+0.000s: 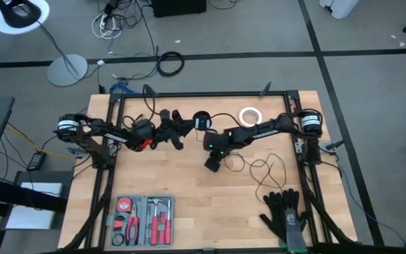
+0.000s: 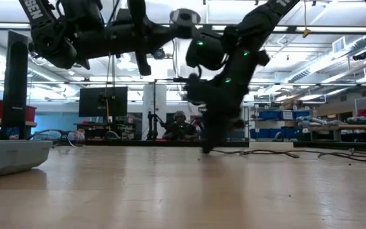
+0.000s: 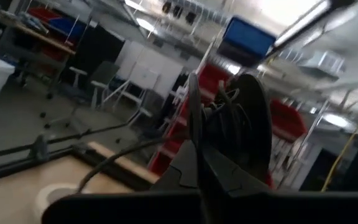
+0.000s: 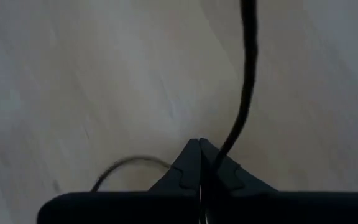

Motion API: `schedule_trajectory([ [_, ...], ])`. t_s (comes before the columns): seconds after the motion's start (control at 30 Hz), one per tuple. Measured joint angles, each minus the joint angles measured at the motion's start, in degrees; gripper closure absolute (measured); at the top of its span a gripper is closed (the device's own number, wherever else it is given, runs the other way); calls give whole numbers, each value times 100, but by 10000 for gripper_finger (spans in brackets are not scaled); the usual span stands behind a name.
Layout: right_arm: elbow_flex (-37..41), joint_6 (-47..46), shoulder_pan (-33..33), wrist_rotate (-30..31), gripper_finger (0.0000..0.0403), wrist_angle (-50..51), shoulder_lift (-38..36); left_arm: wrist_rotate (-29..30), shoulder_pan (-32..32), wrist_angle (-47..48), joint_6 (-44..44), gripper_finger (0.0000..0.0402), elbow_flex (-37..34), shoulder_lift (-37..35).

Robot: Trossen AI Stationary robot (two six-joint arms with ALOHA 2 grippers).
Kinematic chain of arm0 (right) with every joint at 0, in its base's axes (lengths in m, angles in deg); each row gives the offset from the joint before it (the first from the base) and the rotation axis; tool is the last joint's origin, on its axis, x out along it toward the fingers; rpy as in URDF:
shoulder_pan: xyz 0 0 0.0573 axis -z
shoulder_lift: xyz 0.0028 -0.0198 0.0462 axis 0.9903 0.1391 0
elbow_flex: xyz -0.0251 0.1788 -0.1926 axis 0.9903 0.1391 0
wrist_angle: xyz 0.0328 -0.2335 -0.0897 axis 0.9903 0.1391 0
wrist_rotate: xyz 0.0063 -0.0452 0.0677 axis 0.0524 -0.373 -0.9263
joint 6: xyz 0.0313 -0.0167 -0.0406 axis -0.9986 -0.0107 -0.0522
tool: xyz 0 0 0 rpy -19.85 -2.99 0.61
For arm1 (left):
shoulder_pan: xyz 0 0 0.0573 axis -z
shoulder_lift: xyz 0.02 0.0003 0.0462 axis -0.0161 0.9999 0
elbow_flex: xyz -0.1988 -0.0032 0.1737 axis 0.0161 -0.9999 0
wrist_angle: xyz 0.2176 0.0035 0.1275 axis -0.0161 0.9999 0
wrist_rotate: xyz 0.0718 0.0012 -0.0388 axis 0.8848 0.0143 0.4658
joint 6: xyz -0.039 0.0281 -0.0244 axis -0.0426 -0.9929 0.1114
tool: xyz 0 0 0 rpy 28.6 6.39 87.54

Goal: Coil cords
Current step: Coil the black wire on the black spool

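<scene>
Your grey tool tray (image 1: 111, 220) at front left holds red-handled tools. The left gripper (image 1: 183, 127) is clamped on the puck (image 1: 201, 120), raised. The right gripper (image 1: 212, 164) pinches the cord (image 1: 259, 169) (loose loops on the table).

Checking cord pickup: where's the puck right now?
The puck is off the table, held up in the left gripper near the far middle of the table in the high view, left of the white tape ring.
</scene>
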Motion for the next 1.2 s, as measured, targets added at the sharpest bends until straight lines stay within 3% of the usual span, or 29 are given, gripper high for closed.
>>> schedule_trajectory([
  [0.17,-3,-51,-41,70,403,1281,-369,-272,-146,225,-293,401,-103,-2],
  [0.3,3,-164,-192,233,403,2050,-407,-168,-310,294,-346,401,-458,-2],
  [0.47,-3,-211,-454,739,403,2262,-414,60,-452,398,-348,401,-1015,-2],
  [0.77,-8,-200,-505,1681,403,2368,-493,-108,-414,364,-637,401,-1893,-2],
  [1.0,-7,238,-328,1913,403,2132,-1178,211,-414,369,-642,401,-2400,-2],
  [1.2,985,643,-133,1544,403,275,-2387,230,-411,348,-641,401,-2517,-2],
])
